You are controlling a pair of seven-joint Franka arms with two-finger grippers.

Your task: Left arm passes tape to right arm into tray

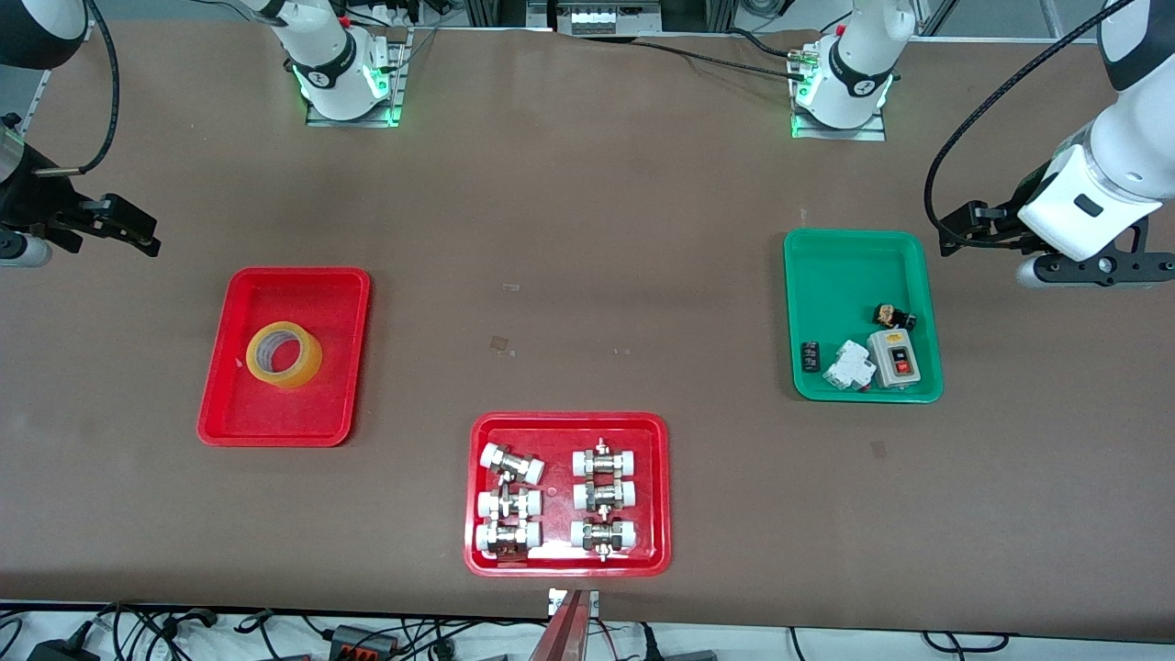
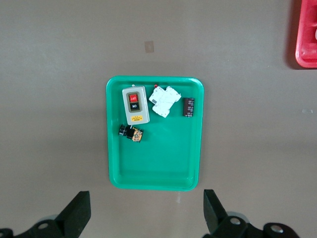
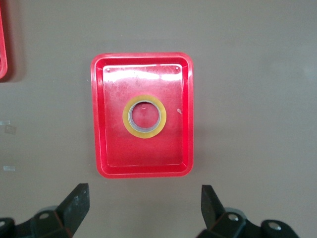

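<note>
While the tape (image 1: pixel 284 354) lies flat, core up, in the tray (image 1: pixel 217 395) near my right gripper (image 1: pixel 119 224), my left gripper (image 1: pixel 959 240) hangs beside the green tray (image 1: pixel 854 266); both jaws gape empty.

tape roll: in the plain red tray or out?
In. The tape lies flat, open core facing up, near the middle of the tray; the right wrist view shows the rim all around it.

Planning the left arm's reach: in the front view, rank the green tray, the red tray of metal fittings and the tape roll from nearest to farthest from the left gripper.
From the open left gripper:
1. Green tray, beside it.
2. Tray of fittings, mid-table, nearest the camera.
3. Tape roll, in the plain red tray at the right arm's end.
</note>
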